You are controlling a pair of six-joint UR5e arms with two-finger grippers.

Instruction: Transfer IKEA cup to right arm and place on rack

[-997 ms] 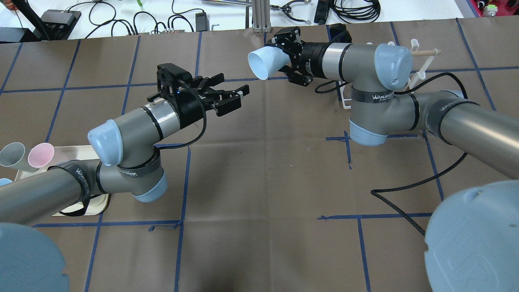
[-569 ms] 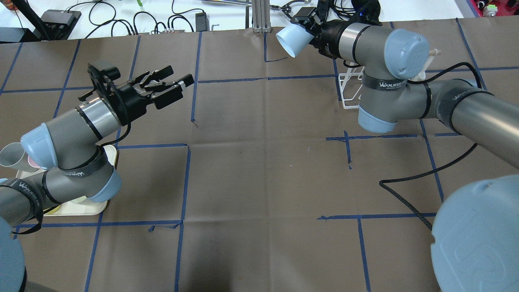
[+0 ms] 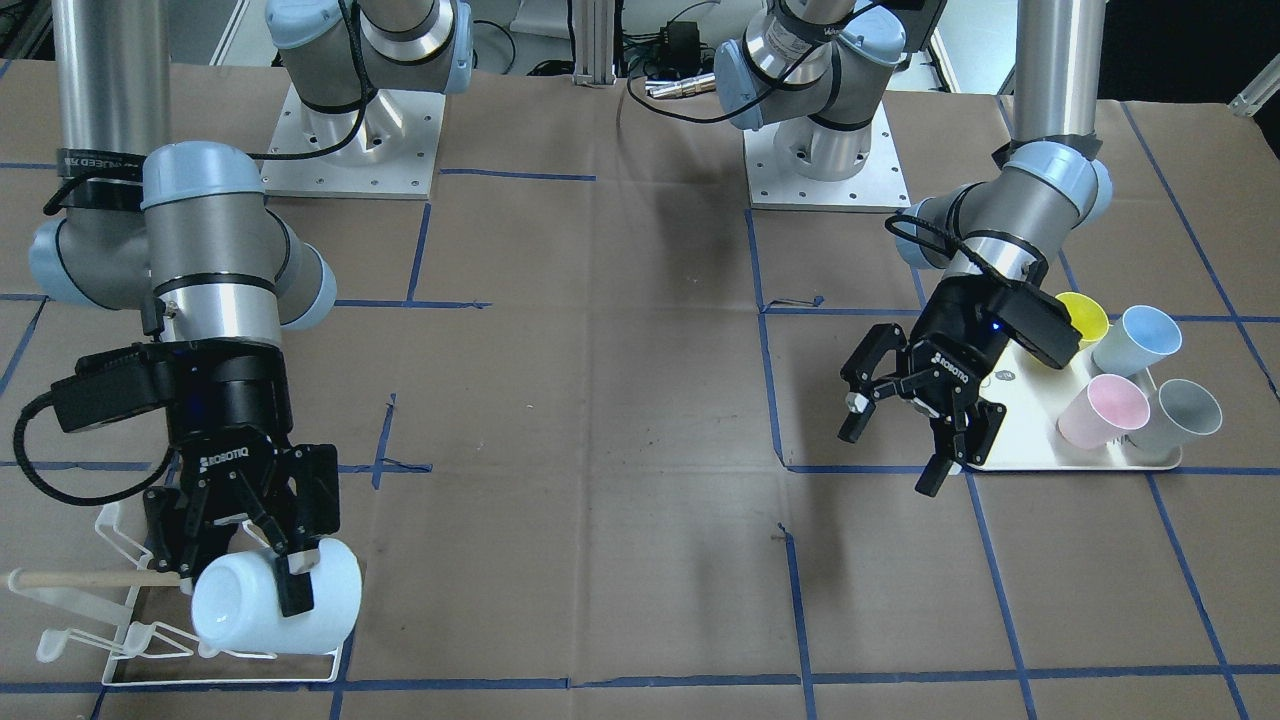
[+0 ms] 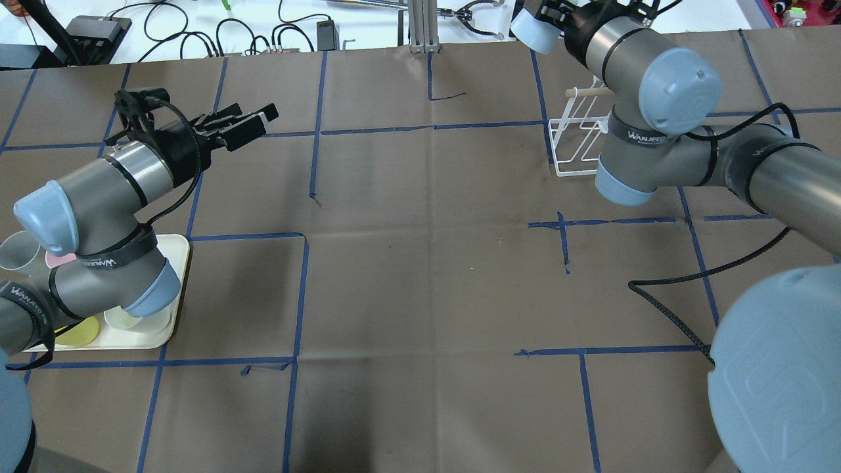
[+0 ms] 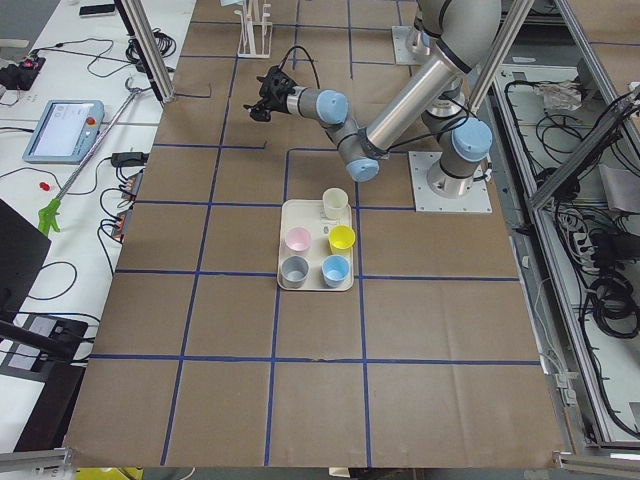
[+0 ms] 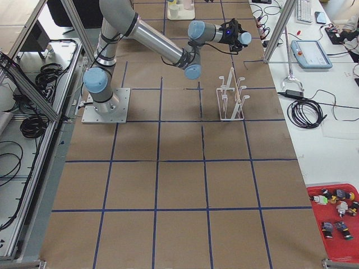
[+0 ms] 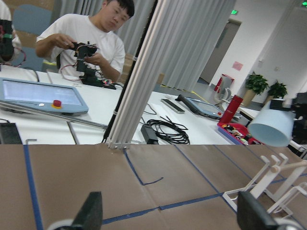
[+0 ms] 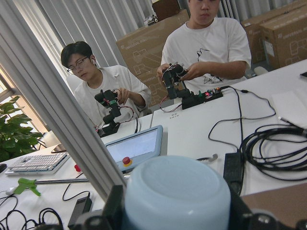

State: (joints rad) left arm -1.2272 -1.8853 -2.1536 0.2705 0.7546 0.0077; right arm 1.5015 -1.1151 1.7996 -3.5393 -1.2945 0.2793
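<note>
Now the handover was plainly behind us. A second earlier the right arm point(image 4: 657, 85) had held the cup point(image 3: 275, 600) out over the middle of the worktop point(image 4: 427, 263), close to the left jaws. Since then it had swung away to the far edge. The cup hung tipped on its side high in the air, clear of the rack point(image 4: 578, 141) and the wooden dowel point(image 3: 90, 578). It was not touching the wire.

The right jaws were clamped around the cup's wall. The left arm point(image 4: 98, 190) had drawn back toward the tray point(image 3: 1020, 440), and the left jaws were spread wide, holding nothing.

To my mind only the placing remained: the cup was not yet seated on a prong, and the right jaws had not yet let it go.

My count was:
- two arms
- one rack, with one dowel across it
- one tray
- six cups in all

One cup was the held one. The other five stood on the tray: a cream cup point(image 5: 334, 202), a pink cup point(image 5: 297, 240), a yellow cup point(image 5: 342, 238), a grey cup point(image 5: 293, 269) and a blue cup point(image 5: 335, 269).
</note>
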